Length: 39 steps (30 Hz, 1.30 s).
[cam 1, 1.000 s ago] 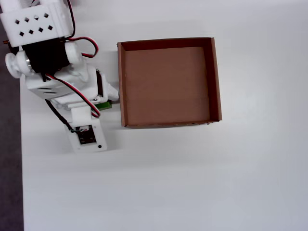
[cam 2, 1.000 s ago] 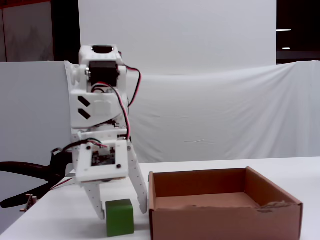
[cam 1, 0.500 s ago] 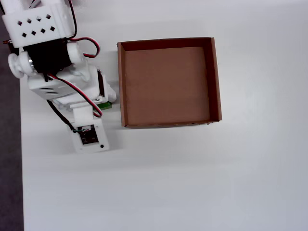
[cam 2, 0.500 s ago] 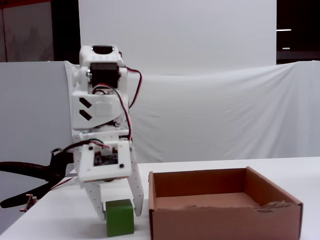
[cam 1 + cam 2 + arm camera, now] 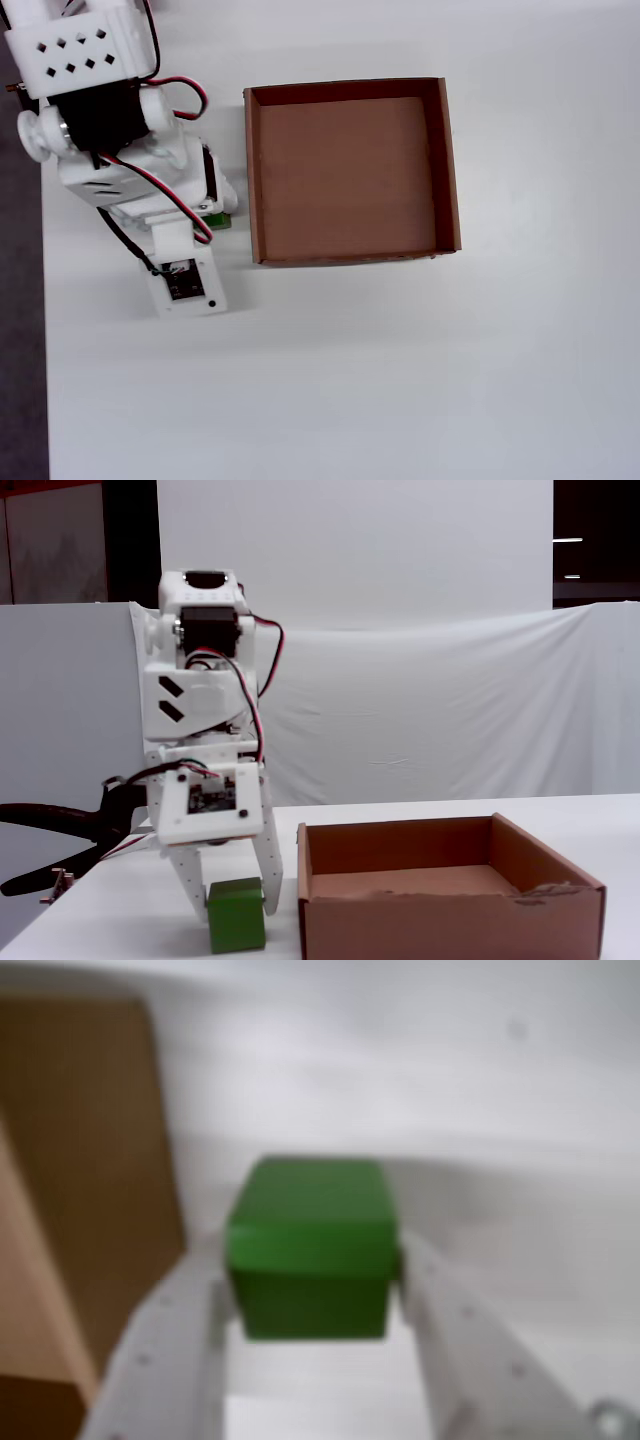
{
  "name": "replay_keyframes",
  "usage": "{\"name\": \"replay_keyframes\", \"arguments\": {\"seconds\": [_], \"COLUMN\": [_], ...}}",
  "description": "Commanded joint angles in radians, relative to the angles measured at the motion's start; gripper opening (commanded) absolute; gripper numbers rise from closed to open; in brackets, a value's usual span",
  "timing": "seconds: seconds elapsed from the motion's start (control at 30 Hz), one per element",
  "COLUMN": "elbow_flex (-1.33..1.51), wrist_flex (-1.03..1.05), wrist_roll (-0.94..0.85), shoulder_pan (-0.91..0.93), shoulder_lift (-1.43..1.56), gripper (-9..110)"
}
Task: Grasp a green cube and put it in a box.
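Observation:
The green cube (image 5: 310, 1240) fills the middle of the wrist view, between my two white fingers, which press against its left and right sides. My gripper (image 5: 315, 1265) is shut on the cube. In the fixed view the cube (image 5: 236, 916) rests low on the white table, with the gripper (image 5: 235, 905) pointing down at a slight tilt over it. From overhead only a green sliver of the cube (image 5: 218, 221) shows under the arm. The brown cardboard box (image 5: 250, 170) stands empty just right of the gripper; it also shows in the fixed view (image 5: 450, 925) and at the left of the wrist view (image 5: 80, 1140).
The box's near wall (image 5: 304, 880) stands a short gap to the right of the cube in the fixed view. The table's left edge (image 5: 42, 330) runs close beside the arm. A black clamp (image 5: 60, 825) sticks out at the left.

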Motion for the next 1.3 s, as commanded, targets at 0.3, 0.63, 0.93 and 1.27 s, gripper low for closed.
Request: {"name": "replay_keyframes", "arguments": {"seconds": [0.3,0.63,0.93,1.27], "elbow_flex": [-0.006,0.005,0.014,0.037], "wrist_flex": [-0.003,0.041,0.138,0.195], "wrist_roll": [-0.018,-0.011,-0.008,-0.005], "shoulder_pan": [-0.006,-0.014,-0.064,-0.192], "shoulder_lift": [0.043,0.153,0.304,0.456], "gripper": [14,14,14,14]}}
